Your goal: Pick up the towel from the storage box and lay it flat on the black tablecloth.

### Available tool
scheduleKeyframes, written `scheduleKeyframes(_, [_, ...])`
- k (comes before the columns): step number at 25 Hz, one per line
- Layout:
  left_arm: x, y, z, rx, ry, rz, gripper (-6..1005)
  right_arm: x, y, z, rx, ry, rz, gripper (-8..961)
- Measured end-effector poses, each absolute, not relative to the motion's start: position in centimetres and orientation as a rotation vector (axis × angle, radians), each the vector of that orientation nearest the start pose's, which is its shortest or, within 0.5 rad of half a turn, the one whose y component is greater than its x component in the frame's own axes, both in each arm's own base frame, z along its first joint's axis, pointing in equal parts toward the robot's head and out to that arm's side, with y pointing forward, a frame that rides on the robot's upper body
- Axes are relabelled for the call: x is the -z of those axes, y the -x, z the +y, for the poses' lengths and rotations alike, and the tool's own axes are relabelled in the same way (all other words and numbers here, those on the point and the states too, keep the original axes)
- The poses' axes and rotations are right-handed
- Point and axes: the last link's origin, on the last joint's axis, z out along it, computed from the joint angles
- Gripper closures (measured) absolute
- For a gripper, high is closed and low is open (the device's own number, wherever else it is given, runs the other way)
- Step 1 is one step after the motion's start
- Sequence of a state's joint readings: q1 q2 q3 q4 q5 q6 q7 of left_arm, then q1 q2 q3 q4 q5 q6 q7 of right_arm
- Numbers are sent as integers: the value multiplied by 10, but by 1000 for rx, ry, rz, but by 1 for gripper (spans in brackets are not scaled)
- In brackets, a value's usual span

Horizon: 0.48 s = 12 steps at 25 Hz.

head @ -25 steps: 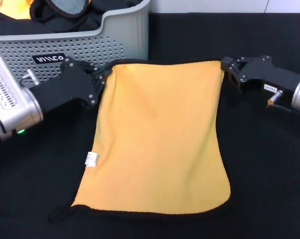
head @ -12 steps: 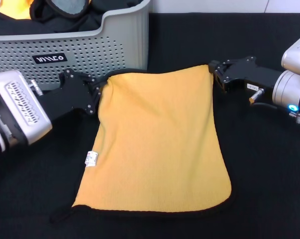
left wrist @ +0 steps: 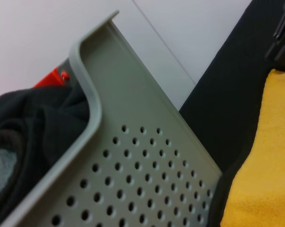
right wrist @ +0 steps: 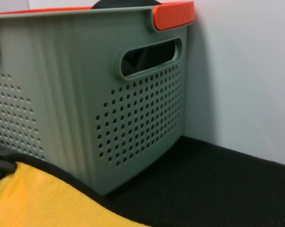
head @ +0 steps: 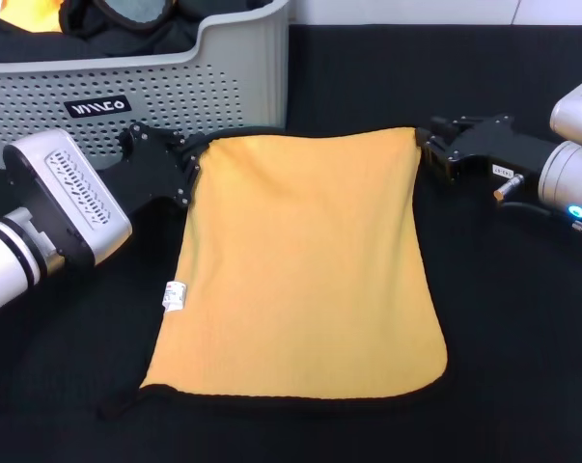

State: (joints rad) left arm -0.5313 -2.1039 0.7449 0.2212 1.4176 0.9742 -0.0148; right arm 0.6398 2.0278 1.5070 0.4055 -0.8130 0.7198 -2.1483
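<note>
The towel [head: 300, 270] lies yellow side up on the black tablecloth [head: 522, 318], with its white tag [head: 175, 295] at its left edge. Its near edge curls slightly, showing the black stitching. My left gripper [head: 187, 172] is at the towel's far left corner, shut on it, close to the storage box [head: 223, 87]. My right gripper [head: 428, 154] sits just beside the far right corner. The left wrist view shows the box wall [left wrist: 133, 156], the towel [left wrist: 260, 179] and the right gripper [left wrist: 284, 33] farther off. The right wrist view shows the box [right wrist: 85, 94] and the towel [right wrist: 38, 198].
The storage box holds more dark cloths [head: 126, 24] and an orange one [head: 25, 14]. Its black label [head: 96, 107] faces me. An orange handle piece [right wrist: 173, 14] tops its rim. A white wall [right wrist: 246, 71] stands behind the tablecloth.
The towel's far edge has come down onto the tablecloth. The right gripper first moved left, then drew back slightly right. The left arm swung, its gripper staying at the left corner.
</note>
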Motion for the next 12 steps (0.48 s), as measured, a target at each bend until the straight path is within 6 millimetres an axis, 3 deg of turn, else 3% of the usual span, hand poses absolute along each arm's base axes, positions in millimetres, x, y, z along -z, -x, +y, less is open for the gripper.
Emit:
scheduleKeyframes(3, [52,326,344,127,2192,118,949,62,-240,398,-568,2349,547,823])
scheduleKeyframes(12, [40,338,311,275,2105,23,741,42,-241,364,-792,2355,407,449])
